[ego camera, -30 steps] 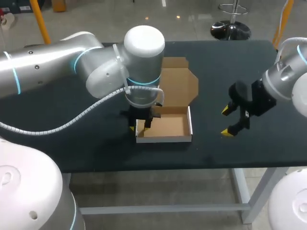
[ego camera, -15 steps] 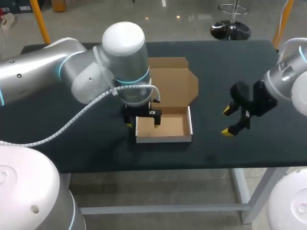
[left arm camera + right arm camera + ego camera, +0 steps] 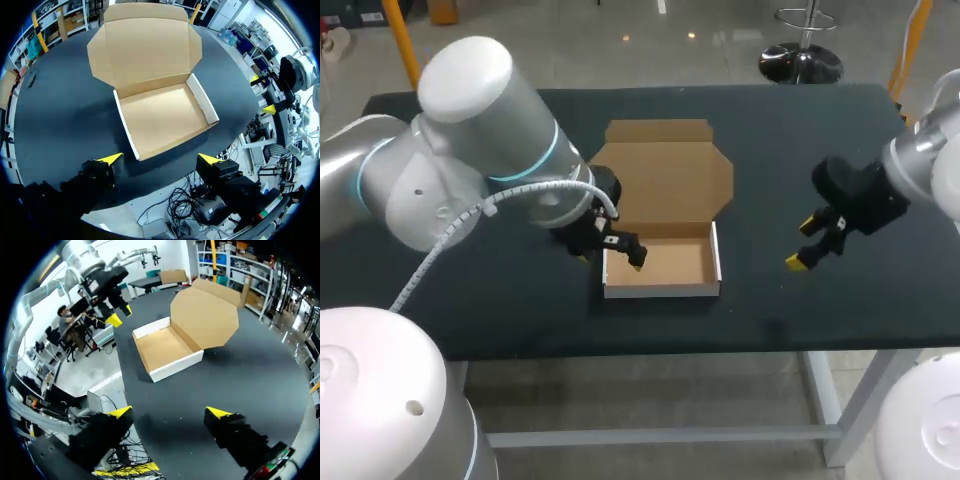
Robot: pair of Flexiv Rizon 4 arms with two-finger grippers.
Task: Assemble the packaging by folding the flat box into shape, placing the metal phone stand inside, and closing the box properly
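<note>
The box (image 3: 660, 265) sits near the middle of the tabletop (image 3: 770, 150). Its tray is formed and upright, and its lid (image 3: 665, 175) is folded back, away from the robot. The left pincer (image 3: 610, 260) is at the tray's left wall with its fingers spread wide, gripping nothing. In the left wrist view, the tray lies ahead of the fingers. The right pincer (image 3: 801, 244) is above the tabletop, well apart from the box on its right side, also spread wide and holding nothing.
</note>
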